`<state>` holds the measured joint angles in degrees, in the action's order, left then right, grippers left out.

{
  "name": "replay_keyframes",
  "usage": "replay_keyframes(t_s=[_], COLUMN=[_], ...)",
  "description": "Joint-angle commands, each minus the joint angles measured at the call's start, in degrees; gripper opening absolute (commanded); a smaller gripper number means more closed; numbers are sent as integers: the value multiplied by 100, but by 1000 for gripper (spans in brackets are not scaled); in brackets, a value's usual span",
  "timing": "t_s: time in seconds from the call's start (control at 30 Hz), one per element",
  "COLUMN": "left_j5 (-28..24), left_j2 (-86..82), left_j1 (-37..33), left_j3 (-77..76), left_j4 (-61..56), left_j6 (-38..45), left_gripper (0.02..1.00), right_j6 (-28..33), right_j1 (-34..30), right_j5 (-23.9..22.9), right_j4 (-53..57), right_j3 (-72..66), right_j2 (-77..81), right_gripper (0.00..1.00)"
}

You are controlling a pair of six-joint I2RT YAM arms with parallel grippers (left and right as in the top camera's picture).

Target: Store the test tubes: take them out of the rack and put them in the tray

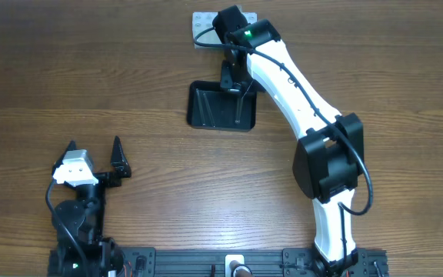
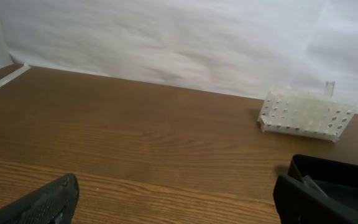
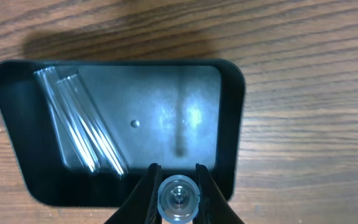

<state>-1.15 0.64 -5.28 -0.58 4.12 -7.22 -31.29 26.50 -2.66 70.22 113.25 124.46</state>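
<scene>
The black tray (image 3: 229, 112) lies below my right gripper (image 3: 178, 177), which is shut on a clear test tube (image 3: 179, 199) seen end-on between its fingers. Two more clear tubes (image 3: 79, 127) lie side by side in the tray, along one end. From above, the right gripper (image 1: 234, 78) hangs over the tray's (image 1: 206, 115) far right corner, just in front of the white rack (image 1: 203, 18). The left wrist view shows the rack (image 2: 306, 115) with one tube (image 2: 330, 88) still upright in it. My left gripper (image 1: 94, 146) stands open near the front left, holding nothing.
Bare wooden tabletop (image 1: 68, 69) surrounds the tray and rack. A white wall (image 2: 166, 37) rises behind the table's far edge. The right arm (image 1: 298, 92) runs diagonally from the front right to the rack.
</scene>
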Motion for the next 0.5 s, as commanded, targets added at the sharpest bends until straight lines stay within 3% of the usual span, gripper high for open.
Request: replay_keyframes(t_s=[0.03, 0.5], left_j5=[-79, -76], left_j2=[-11, -11], left_j1=[-26, -26], left_j3=[24, 24], left_j4=[24, 24], left_j6=[83, 83], left_gripper=[998, 998], right_j6=[-39, -33], right_j1=[-72, -175], right_j5=[177, 179], right_j4=[-90, -369], right_j3=[96, 96], right_j2=[243, 684], right_gripper=[12, 9])
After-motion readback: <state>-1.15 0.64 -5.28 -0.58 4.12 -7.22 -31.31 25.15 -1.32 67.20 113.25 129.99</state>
